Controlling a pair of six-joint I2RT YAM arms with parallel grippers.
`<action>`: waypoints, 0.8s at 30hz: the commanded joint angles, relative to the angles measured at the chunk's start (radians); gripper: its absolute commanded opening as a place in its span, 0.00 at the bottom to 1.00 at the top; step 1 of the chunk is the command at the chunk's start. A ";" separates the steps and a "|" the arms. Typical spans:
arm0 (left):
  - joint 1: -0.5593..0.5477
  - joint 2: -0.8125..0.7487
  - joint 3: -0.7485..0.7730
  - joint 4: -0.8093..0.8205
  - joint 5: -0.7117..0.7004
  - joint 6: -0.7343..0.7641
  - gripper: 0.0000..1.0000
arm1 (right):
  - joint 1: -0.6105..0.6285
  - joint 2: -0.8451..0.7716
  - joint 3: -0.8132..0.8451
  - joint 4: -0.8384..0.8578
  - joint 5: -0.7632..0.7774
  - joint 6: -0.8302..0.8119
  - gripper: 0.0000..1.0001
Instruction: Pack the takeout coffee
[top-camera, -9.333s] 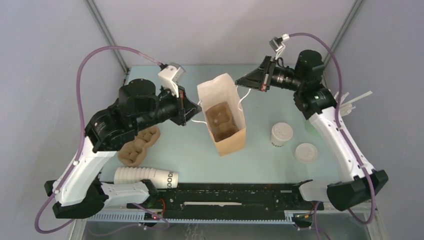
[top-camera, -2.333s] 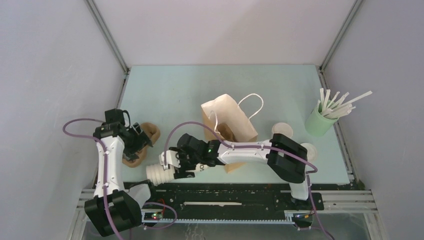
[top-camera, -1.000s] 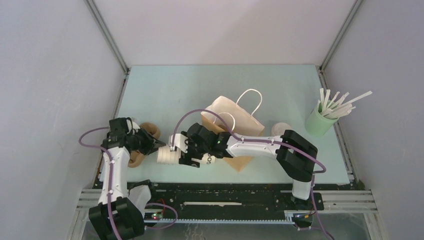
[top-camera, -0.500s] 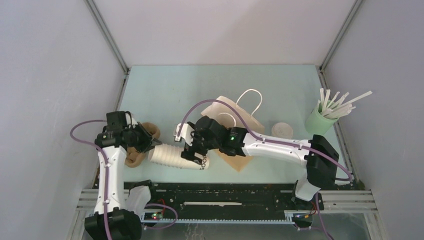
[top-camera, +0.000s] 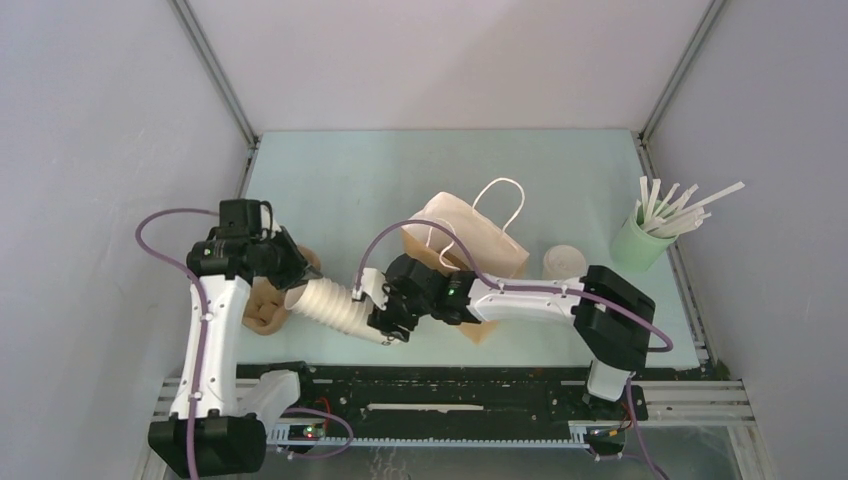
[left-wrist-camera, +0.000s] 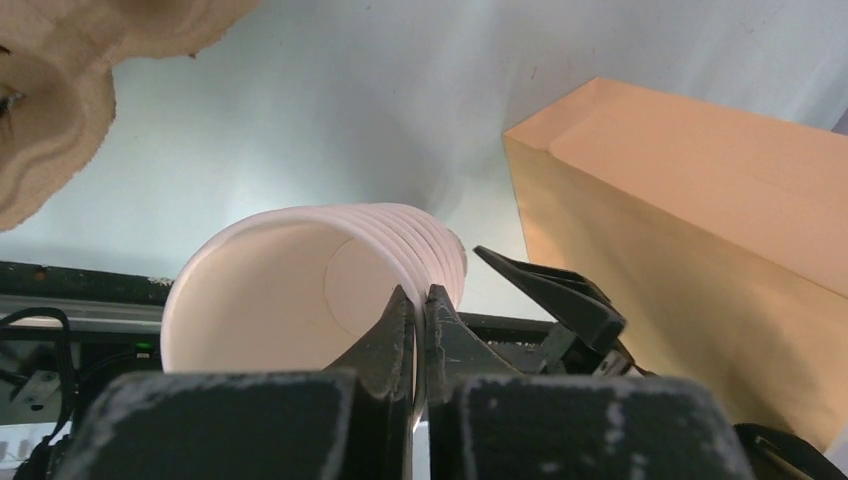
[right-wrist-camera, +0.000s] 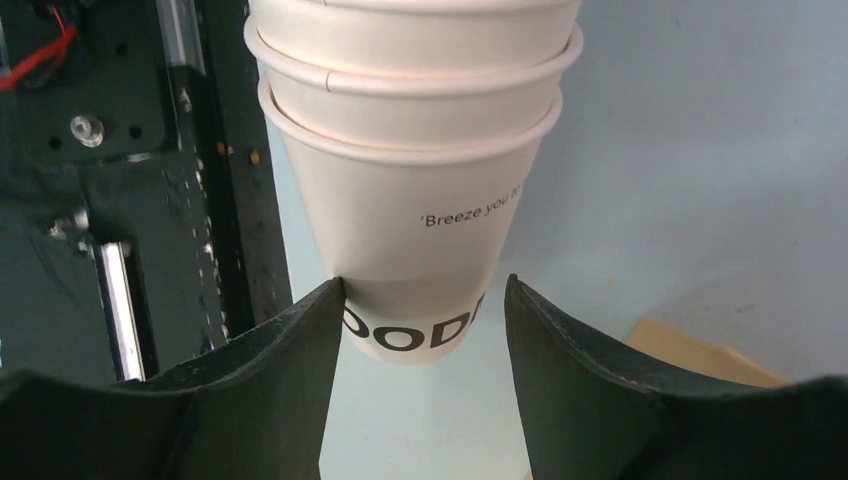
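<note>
The takeout coffee (top-camera: 565, 262), a small cream cup with a white lid, stands to the right of the brown paper bag (top-camera: 470, 240), apart from both grippers. A stack of nested cream cups (top-camera: 335, 305) lies on its side to the left of the bag. My left gripper (top-camera: 305, 290) is shut on the rim of the stack's open end (left-wrist-camera: 420, 295). My right gripper (right-wrist-camera: 425, 285) is open around the stack's printed bottom end (right-wrist-camera: 420, 150). Its left finger touches the cup wall and its right finger stands off with a gap.
A pulp cup carrier (top-camera: 262, 310) lies just left of the stack, under the left arm. A green cup of straws (top-camera: 640, 245) stands at the right edge. The black rail (top-camera: 450, 385) runs along the near edge, close in front of the stack.
My left gripper has closed on the stack's rim. The right jaws have narrowed around the stack's bottom, and the right arm's elbow has pulled in to the left.
</note>
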 joint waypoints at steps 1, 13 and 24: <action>-0.051 0.010 0.129 -0.046 -0.066 0.008 0.00 | 0.015 0.046 0.001 0.242 -0.005 0.116 0.68; -0.093 -0.046 0.140 -0.106 -0.067 -0.063 0.00 | 0.007 0.209 0.108 0.541 -0.021 0.276 0.69; -0.093 -0.080 0.119 -0.123 -0.015 -0.094 0.00 | 0.001 0.312 0.229 0.602 -0.037 0.306 0.69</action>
